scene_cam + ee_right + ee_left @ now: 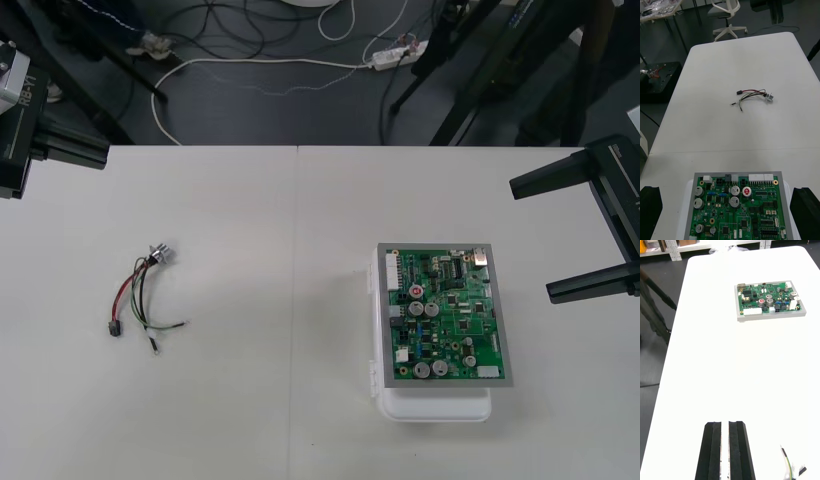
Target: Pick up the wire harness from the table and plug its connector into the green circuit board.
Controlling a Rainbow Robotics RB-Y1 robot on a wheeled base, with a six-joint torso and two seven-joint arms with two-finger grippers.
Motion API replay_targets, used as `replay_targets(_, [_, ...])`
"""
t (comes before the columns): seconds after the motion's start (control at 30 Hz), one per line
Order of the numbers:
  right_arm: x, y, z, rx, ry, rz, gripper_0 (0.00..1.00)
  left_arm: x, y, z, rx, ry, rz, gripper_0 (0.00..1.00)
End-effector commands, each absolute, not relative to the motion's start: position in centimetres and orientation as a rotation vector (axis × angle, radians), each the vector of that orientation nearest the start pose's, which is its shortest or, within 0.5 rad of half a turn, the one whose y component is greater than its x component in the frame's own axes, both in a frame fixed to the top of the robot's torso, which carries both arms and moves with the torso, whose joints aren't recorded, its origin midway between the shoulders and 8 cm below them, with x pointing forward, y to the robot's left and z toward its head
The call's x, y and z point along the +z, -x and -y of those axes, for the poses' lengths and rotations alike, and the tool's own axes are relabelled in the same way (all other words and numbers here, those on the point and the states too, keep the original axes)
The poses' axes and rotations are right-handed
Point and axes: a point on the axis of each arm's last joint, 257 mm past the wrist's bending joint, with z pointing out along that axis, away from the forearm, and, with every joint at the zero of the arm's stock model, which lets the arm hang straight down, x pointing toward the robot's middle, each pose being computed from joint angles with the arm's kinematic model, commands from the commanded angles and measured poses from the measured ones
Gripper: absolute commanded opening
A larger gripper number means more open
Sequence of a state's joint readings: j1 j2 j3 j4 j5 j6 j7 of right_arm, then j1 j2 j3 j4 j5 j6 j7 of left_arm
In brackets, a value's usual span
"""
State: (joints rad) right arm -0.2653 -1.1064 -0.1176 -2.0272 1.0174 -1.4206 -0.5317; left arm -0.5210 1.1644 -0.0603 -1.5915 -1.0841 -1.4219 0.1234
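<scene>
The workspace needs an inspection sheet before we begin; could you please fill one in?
Surface: plain light table.
Job's things: green circuit board on white base, right half; wire harness lying loose, left half, its plug apart from the board.
Clutter: nothing seen.
Hands: left hand shut, empty, at the far left corner; right hand open, right of the board.
Cables: white cable and power strip, off the table.
Surroundings: dark floor beyond the far edge.

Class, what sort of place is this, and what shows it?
Probably a robotics lab bench: a green circuit board, a wire harness on the table, the left gripper and right gripper at its sides.
</scene>
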Motion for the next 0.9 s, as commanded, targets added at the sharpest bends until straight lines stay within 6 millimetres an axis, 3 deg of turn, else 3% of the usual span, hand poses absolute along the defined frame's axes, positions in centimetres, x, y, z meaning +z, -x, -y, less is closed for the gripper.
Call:
replay_targets(0.03, [-1.87, -31.12, 15.66, 0.748, 1.637, -1.43, 1.0, -2.46, -40.74, -23.27, -0.404, -1.779, -1.306, 0.06])
replay_targets(0.9, [-1.87, -31.12, 15.66, 0.748, 1.637, -1.43, 1.0, -2.46, -40.74, -23.27, -0.404, -1.779, -1.306, 0.06])
